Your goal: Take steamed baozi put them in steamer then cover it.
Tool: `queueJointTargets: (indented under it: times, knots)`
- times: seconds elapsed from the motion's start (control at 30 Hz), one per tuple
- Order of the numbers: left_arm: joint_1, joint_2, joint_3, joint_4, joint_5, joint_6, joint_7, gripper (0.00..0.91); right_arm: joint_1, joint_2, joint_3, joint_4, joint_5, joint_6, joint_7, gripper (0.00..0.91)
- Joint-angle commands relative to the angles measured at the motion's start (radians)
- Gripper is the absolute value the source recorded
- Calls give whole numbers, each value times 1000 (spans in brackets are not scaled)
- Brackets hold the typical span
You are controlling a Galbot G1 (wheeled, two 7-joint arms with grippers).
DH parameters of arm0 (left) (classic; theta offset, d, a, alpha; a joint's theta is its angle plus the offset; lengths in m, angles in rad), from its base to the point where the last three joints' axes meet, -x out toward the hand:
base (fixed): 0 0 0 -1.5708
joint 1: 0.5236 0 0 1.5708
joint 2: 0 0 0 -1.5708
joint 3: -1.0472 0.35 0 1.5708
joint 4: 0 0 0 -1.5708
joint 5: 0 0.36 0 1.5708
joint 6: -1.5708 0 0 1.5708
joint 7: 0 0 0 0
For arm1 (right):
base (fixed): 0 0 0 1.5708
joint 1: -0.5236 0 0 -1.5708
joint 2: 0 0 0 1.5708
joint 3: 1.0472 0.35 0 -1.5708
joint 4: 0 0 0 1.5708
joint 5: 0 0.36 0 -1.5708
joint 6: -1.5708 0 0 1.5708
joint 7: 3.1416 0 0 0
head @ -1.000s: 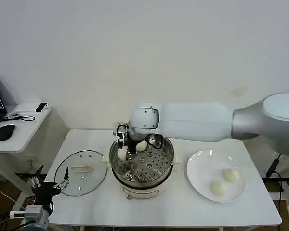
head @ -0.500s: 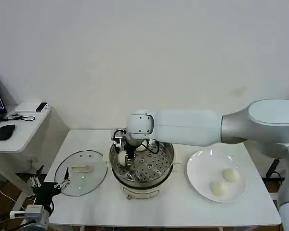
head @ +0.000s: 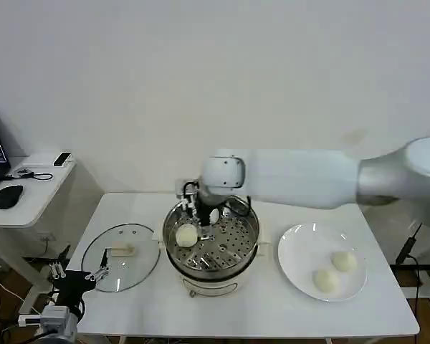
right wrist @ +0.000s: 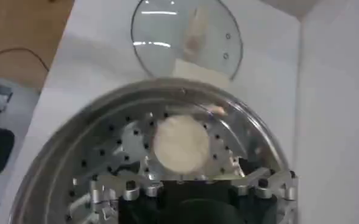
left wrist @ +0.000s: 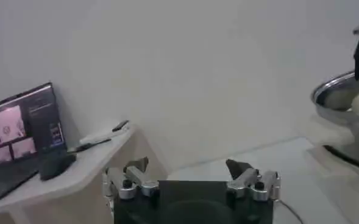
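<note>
Baozi first: one bun (head: 186,235) lies on the perforated tray inside my steamer (head: 252,247), on its left half, and a second bun (head: 213,216) sits farther back near the far rim, partly behind my right gripper (head: 195,211). In my right wrist view the nearer bun (right wrist: 180,144) rests free on the tray just ahead of my fingertips, with the steamer's rim (right wrist: 51,146) curving around it. My right gripper (right wrist: 191,190) hangs over the back-left part of the steamer, its fingers spread apart with nothing between them. My right arm reaches in from the right side, across the top of the steamer.

Two more baozi wait on the white plate (head: 295,244) to the right of the steamer: one (head: 343,261) toward the far right of the plate, the other (head: 325,280) just nearer to me. They sit close together but apart.

The cover (head: 122,254) lies flat on the white surface (head: 258,308) to the left of the steamer, handle up; my right wrist view shows the cover (right wrist: 167,36) beyond the steamer's rim.

My left gripper (head: 77,278) stays parked well above the surface's near-left corner, beside the cover without touching it. In my left wrist view its fingers (left wrist: 133,176) stand wide apart, empty, with the steamer (left wrist: 344,97) off to one side.
</note>
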Motion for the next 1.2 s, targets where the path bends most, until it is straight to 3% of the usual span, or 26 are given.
queueJointTargets:
  times: [0.03, 0.1, 0.13, 0.33, 0.47, 0.63, 0.7, 0.8, 0.97, 1.0, 1.03, 1.1, 1.13, 1.17, 1.2]
  knots:
    - [1, 2, 15, -19, 6, 5, 2, 907, 142, -278, -31, 164, -113, 62, -64, 907]
    - [1, 5, 17, -25, 6, 8, 3, 907, 156, -345, -51, 202, -195, 76, -83, 907]
    - [1, 9, 19, -26, 9, 8, 4, 907, 158, -392, -61, 218, -278, 100, -106, 907]
    - [10, 39, 23, -34, 18, 9, 9, 907, 121, -666, -86, 300, -403, 180, -159, 907]
    - [8, 49, 32, -28, 27, 10, 11, 907, 75, -785, -71, 333, -445, 214, -170, 907]
    - [6, 52, 49, -2, 38, 6, 10, 907, -23, -952, 0, 347, -559, 326, -214, 907]
    - [6, 51, 54, 8, 39, 4, 10, 907, -121, -1009, 64, 343, -595, 358, -220, 907]
    - [7, 53, 58, 16, 41, 1, 9, 907, -177, -1074, 66, 342, -673, 424, -237, 907]
    - [10, 53, 61, 31, 43, -10, 5, 907, -271, -1121, 98, 345, -732, 469, -221, 907]
    - [13, 52, 63, 37, 47, -14, 4, 907, -501, -1128, 333, 337, -735, 478, -210, 907]
    - [14, 51, 64, 39, 49, -15, 4, 907, -630, -1129, 464, 331, -742, 483, -208, 907]
    - [17, 48, 67, 45, 54, -17, 3, 907, -736, -1114, 526, 316, -760, 482, -191, 907]
    - [18, 47, 67, 47, 58, -17, 3, 907, -910, -1105, 759, 307, -766, 483, -190, 907]
    - [18, 46, 69, 47, 60, -17, 3, 907, -1087, -1097, 886, 299, -772, 483, -188, 907]
    - [20, 44, 69, 45, 63, -17, 3, 907, -1096, -1075, 895, 285, -782, 483, -184, 907]
